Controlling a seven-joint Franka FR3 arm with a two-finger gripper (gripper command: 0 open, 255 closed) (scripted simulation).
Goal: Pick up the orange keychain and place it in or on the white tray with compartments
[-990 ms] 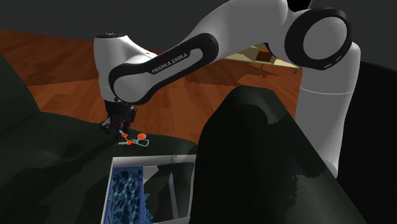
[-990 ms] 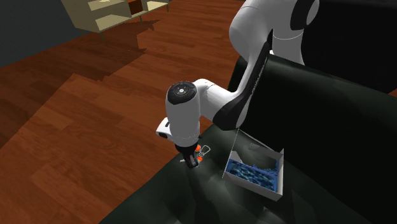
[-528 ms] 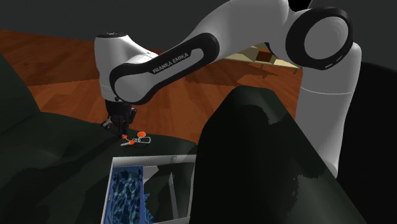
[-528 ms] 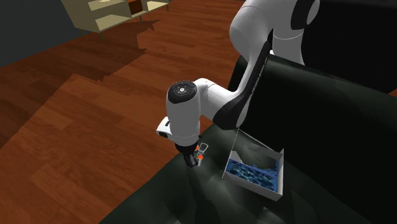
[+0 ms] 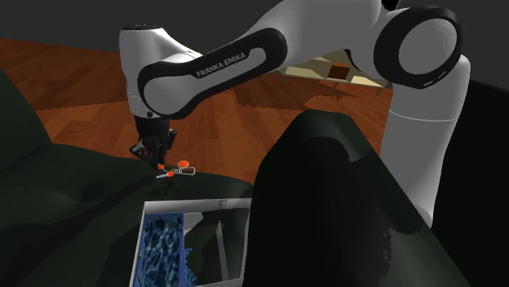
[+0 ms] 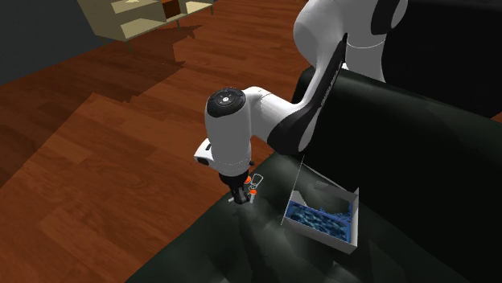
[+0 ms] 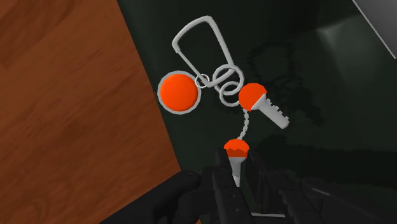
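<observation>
The gripper (image 7: 236,179) is clenched on the keychain (image 7: 252,97), pinching the blade of the little orange-topped key, with the orange disc, clip and second key strung out past the fingertips. The whole bunch is right at the edge of the dark sofa (image 7: 318,127), just beside the wood floor (image 7: 63,114). In the shoulder view it's a bit beyond the far end of the white tray (image 5: 196,203), close but not touching, and the tray's got a blue patterned thing in its left part.
</observation>
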